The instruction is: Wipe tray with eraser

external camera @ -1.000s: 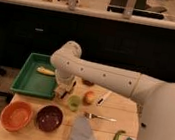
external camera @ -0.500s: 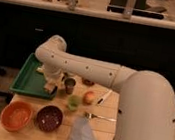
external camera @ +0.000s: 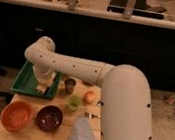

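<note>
jaws [external camera: 42, 88]: pressed together, over tray [external camera: 23, 81] | writing: none legible

Arm [external camera: 80, 71] is seen as smooth off-white tube w/ rounded elbow, widening to a bulky cream shell nearer the camera. Small dark dots, prob. screws or holes, are scattered along the casing. Gripper [external camera: 43, 84], pale like the arm, is found over the green tray.

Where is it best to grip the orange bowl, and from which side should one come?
Probably its rim, from above: the orange bowl sits upright and open, too wide to span. Take the rim opposite the dark bowl. The gripper is shut, down in the green tray.
</note>
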You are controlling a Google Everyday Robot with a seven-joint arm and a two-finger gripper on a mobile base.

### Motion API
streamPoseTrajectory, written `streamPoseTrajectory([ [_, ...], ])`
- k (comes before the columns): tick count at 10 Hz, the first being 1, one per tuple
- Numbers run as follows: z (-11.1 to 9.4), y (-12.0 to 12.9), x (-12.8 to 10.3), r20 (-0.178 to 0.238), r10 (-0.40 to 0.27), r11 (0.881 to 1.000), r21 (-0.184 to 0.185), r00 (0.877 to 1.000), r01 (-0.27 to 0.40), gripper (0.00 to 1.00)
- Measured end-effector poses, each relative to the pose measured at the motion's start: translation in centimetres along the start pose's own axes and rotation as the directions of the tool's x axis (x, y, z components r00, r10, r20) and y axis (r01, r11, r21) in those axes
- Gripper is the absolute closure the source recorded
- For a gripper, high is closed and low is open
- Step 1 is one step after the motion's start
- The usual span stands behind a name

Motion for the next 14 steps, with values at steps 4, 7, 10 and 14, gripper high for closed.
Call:
streamPoseTrajectory([
  [4,1.7,-1.8,-0.3,0.003,-0.005,1.000,-0.015,1.000,0.005,1.00],
  [7,1.8,-2.9,0.2,0.004,0.003,1.000,-0.010,1.000,-0.003,1.00],
  [10,2.2,-4.2,1.0,0.006,0.003,1.000,-0.008,1.000,-0.003,1.00],
  [14,3.6,-5.2,2.4,0.015,0.010,1.000,-0.012,1.000,-0.010,1.00],
])
